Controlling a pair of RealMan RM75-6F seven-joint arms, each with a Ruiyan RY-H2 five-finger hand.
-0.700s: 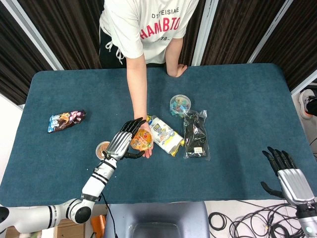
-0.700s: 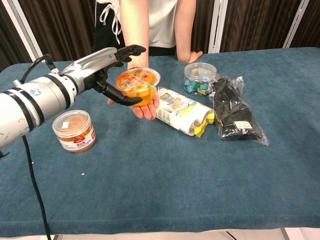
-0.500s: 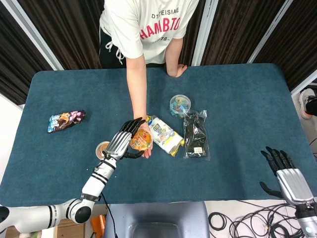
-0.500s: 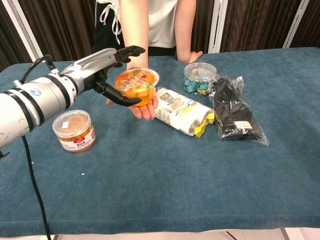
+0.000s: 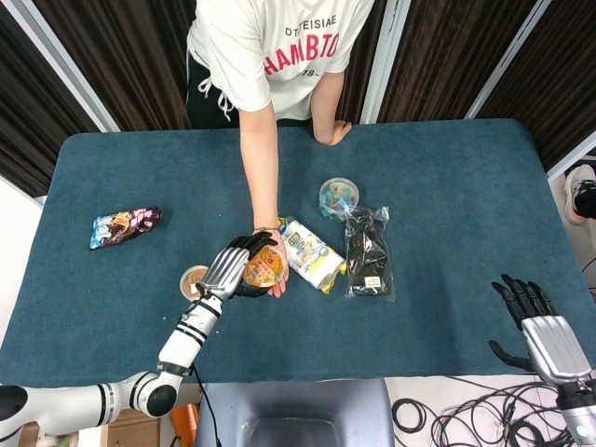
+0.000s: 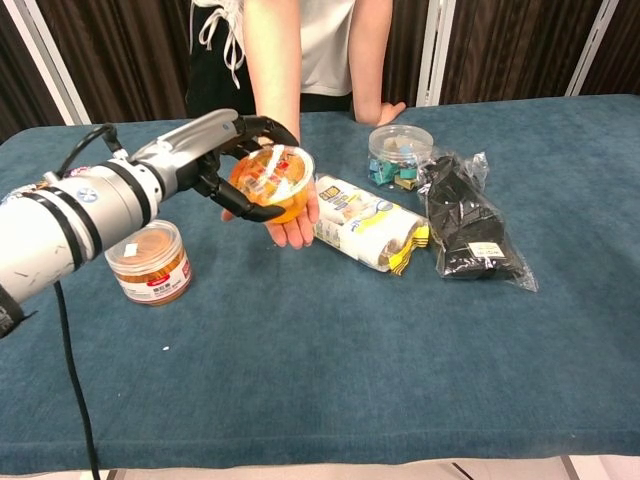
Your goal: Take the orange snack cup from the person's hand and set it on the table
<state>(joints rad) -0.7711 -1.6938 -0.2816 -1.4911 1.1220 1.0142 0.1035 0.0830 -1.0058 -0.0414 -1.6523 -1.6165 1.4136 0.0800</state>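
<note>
**Left hand wrapped around orange cup on person's palm**

We see dark fingers (image 6: 262, 127) of the left hand (image 6: 215, 160) curled over the far rim of the orange snack cup (image 6: 270, 182), thumb hooked under its near side, so the hand grips the cup. The cup sits tilted, its clear lid facing up and toward the chest camera, its axis leaning off vertical; it is short and wide, so we cannot name a clear long axis. It rests on the person's hand (image 6: 295, 222), which lies palm up beneath it above the table (image 6: 330, 340). In the head view the cup (image 5: 264, 267) shows lid up, between the left hand (image 5: 230, 268) and the person's fingertips.

Out from the fingers, the silver back of the hand faces up and the wrist runs back left to the banded white forearm (image 6: 70, 215), reaching in from the robot's left at a low slant.

The right hand (image 5: 540, 326) hangs off the near right table edge, back up, fingers spread and holding nothing.

Around: an orange-lidded jar (image 6: 148, 262) stands just beside the left forearm; a yellow-white snack pack (image 6: 368, 227) lies right next to the person's hand; a clear tub (image 6: 399, 157) and a black packet (image 6: 465, 228) lie further right; a colourful wrapper (image 5: 125, 226) lies well apart on the left.
</note>
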